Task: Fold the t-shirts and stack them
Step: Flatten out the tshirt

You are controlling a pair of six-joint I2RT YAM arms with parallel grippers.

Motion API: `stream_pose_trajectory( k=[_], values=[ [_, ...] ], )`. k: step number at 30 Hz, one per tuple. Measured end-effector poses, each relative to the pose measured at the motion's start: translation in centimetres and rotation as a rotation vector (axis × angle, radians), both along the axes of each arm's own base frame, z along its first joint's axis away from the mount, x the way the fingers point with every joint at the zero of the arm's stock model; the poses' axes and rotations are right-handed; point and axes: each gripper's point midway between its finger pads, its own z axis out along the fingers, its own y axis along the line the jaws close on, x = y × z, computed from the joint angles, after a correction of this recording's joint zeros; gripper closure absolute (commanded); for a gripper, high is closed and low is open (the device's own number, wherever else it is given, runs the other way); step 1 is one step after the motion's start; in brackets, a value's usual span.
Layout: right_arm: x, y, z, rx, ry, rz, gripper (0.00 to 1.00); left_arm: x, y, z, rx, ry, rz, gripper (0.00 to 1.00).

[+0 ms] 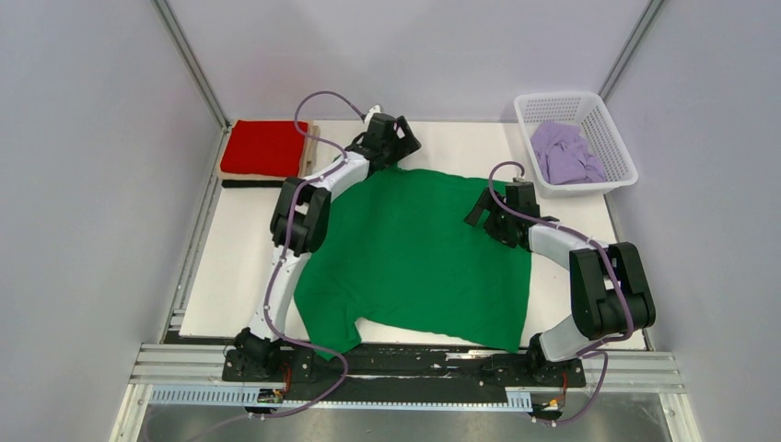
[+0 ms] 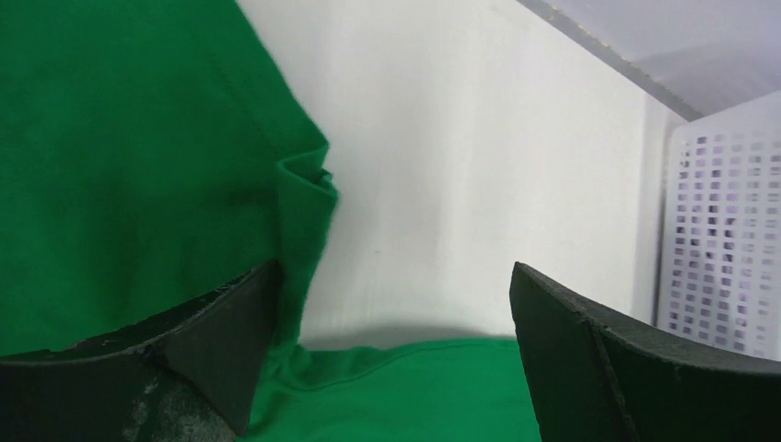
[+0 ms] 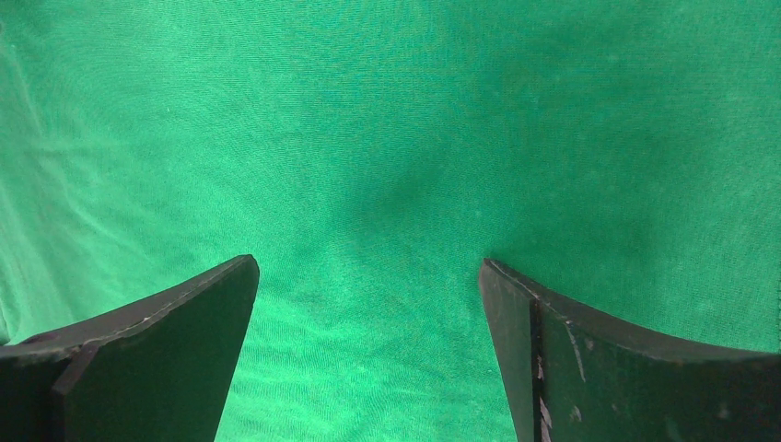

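A bright green t-shirt (image 1: 414, 258) lies spread flat in the middle of the white table. My left gripper (image 1: 398, 147) is open over the shirt's far left corner; in the left wrist view (image 2: 391, 285) the green hem (image 2: 414, 387) lies under the jaws, with a small folded edge (image 2: 308, 184) ahead. My right gripper (image 1: 483, 210) is open above the shirt's right side; its view shows only green cloth (image 3: 387, 166) between the jaws (image 3: 368, 276). A folded red t-shirt (image 1: 265, 147) tops a stack at the far left, with beige (image 1: 313, 143) and black (image 1: 250, 184) edges under it. A lilac t-shirt (image 1: 564, 152) lies crumpled in the basket.
A white lattice basket (image 1: 619, 147) stands at the far right corner; it also shows in the left wrist view (image 2: 723, 239). Grey walls enclose the table (image 1: 239, 267) on three sides. A metal rail (image 1: 405, 368) runs along the near edge by the arm bases.
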Motion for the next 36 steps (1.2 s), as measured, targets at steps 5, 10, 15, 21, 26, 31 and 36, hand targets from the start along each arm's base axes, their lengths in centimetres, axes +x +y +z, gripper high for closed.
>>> stream_pose_trajectory(
  k=[5,10,15,21,26,31,36],
  values=[
    [0.0,0.0,0.0,0.0,0.0,0.0,0.0,0.9,-2.6,0.8,-0.048,-0.03,-0.019,0.0],
    [0.0,0.0,0.0,-0.001,0.0,0.001,0.0,2.1,-4.5,0.2,-0.078,-0.047,-0.024,0.0],
    [-0.1,-0.1,0.1,-0.004,-0.001,0.0,0.0,2.3,-4.8,-0.5,-0.061,-0.045,-0.038,0.0],
    [-0.9,-0.6,0.2,-0.027,0.025,-0.014,0.0,2.0,-4.6,1.1,-0.003,-0.087,-0.096,0.0],
    [-1.8,-1.2,1.3,-0.049,0.026,-0.029,0.0,-1.0,-2.6,5.9,0.081,-0.113,-0.149,0.0],
    [-2.3,-1.7,3.2,-0.061,-0.007,-0.042,0.0,-6.7,2.0,13.4,0.14,-0.19,-0.167,0.0],
    [-2.4,-2.5,3.2,-0.105,0.005,-0.059,0.0,-8.7,6.8,16.3,0.171,-0.245,-0.138,0.0]
  ],
)
